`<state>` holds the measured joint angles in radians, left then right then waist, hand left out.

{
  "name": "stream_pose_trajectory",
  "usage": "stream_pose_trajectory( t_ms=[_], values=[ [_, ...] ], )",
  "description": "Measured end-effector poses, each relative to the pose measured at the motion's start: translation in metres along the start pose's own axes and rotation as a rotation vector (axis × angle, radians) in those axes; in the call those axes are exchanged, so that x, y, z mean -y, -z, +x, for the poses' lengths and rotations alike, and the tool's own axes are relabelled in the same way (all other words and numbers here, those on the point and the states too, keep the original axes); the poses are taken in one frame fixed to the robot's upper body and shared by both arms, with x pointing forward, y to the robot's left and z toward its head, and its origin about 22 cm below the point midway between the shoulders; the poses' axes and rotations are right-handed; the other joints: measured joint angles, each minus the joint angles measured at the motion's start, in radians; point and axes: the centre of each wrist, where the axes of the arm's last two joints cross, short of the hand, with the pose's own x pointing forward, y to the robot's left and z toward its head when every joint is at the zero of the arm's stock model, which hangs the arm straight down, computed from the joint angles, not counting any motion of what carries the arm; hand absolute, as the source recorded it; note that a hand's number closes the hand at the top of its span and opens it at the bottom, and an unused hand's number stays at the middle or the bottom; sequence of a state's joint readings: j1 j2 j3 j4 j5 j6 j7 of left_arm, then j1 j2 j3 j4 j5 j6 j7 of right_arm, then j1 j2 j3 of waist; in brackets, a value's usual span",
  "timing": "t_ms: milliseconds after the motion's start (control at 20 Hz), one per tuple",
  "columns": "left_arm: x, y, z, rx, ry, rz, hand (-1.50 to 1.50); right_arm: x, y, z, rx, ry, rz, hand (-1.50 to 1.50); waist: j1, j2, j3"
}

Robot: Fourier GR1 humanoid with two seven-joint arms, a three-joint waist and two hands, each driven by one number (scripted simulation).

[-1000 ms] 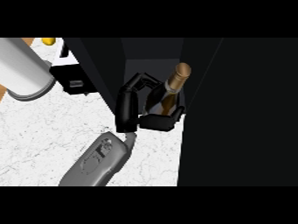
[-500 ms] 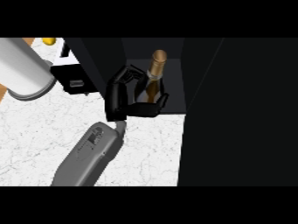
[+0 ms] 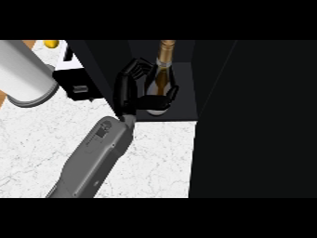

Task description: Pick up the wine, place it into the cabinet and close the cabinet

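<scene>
Left hand (image 3: 130, 88) curls around the dark glass, gold-foiled wine bottle (image 3: 161, 81), upright in the black cabinet (image 3: 212, 83) at twelve o'clock; let go carelessly and retreating fingers could tip it onto the white marble surface (image 3: 154, 162).

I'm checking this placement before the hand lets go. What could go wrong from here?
The hand is curled round the wine bottle inside the cabinet; withdrawing could catch the bottle and tip it. The bottle's base sits near the cabinet's front edge, so a nudge might slide it onto the counter.
</scene>
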<state>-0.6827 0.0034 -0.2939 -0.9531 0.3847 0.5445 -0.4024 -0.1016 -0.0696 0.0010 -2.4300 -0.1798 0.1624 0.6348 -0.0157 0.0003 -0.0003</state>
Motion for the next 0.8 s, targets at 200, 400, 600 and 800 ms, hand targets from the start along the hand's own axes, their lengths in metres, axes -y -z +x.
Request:
stream_pose_trajectory(
  t_ms=[200,400,600,800],
  values=[
    [-0.001,0.014,-0.004,-0.026,0.031,0.007,1.5,0.001,0.0,-0.003,0.007,0.001,0.001,-1.5,-0.004,0.002,0.0],
    [0.001,0.029,-0.008,-0.032,0.051,0.016,1.5,0.0,0.0,-0.002,0.004,0.006,0.005,-1.5,-0.01,0.003,0.0],
    [-0.002,0.038,-0.01,-0.006,0.075,0.029,1.5,0.001,-0.002,-0.003,-0.002,0.006,0.007,-1.5,-0.011,0.003,0.0],
    [-0.004,0.047,-0.011,0.042,0.113,0.05,1.5,0.001,-0.003,-0.005,-0.005,0.007,0.014,-1.5,-0.016,0.005,0.0]
  ],
)
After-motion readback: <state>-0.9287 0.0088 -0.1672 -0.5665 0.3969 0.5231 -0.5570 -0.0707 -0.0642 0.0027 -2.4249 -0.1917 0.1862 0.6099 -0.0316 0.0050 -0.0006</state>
